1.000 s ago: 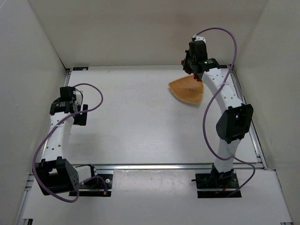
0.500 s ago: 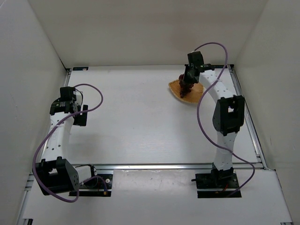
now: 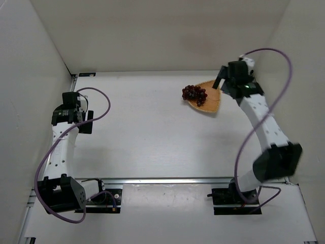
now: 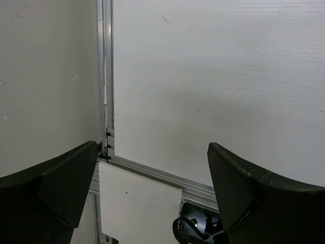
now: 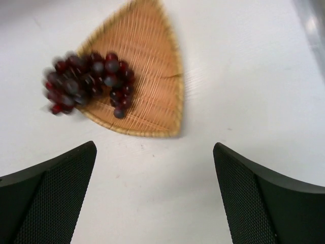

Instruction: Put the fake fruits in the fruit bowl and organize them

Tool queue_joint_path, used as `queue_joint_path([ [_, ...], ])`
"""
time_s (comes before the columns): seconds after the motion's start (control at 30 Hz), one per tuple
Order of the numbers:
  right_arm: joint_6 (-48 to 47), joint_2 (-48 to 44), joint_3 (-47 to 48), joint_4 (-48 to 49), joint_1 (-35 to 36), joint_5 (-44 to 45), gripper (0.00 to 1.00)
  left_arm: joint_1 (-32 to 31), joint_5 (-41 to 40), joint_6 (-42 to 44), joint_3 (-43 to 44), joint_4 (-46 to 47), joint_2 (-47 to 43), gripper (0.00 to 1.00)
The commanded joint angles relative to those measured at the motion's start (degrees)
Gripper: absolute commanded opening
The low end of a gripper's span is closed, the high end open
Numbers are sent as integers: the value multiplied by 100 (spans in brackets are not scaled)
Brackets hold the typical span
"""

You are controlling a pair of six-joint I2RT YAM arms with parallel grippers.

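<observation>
grapes [image 3: 194, 93]: long axis left-right, overhanging basket [image 3: 213, 102] left rim | lie left of right jaws: spread, empty, nearer | left jaws: spread, empty, well apart

Soft, even light.
The grapes [image 5: 81, 84] are blurred in the right wrist view; only faint shadows are cast.

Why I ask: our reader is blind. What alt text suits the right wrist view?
A bunch of dark red grapes lies blurred across one rim of a tan woven basket, partly spilling onto the white table. The right end effector hovers open above, holding nothing.
</observation>
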Motion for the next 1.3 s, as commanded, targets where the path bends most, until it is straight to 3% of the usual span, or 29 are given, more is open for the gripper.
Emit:
queue_joint_path([
  [0.0, 433, -1720, -466, 346, -316, 590, 100, -21, -132, 22, 244, 4, -248, 100],
  [0.2, 951, -3970, -1980, -364, -1290, -58, 100, -21, -192, 22, 533, 4, -468, 100],
  [0.4, 1312, -4621, -2480, -2156, -1706, -516, 100, -21, -527, 75, 772, 4, -862, 100],
  [0.6, 1515, -5702, -3263, -2590, -1706, -569, 100, -21, -536, -39, 148, 56, -1206, 100],
  [1.27, 1321, -5766, -3272, -3012, -1706, -1193, 100, -21, -413, -154, 33, -111, -1488, 100],
])
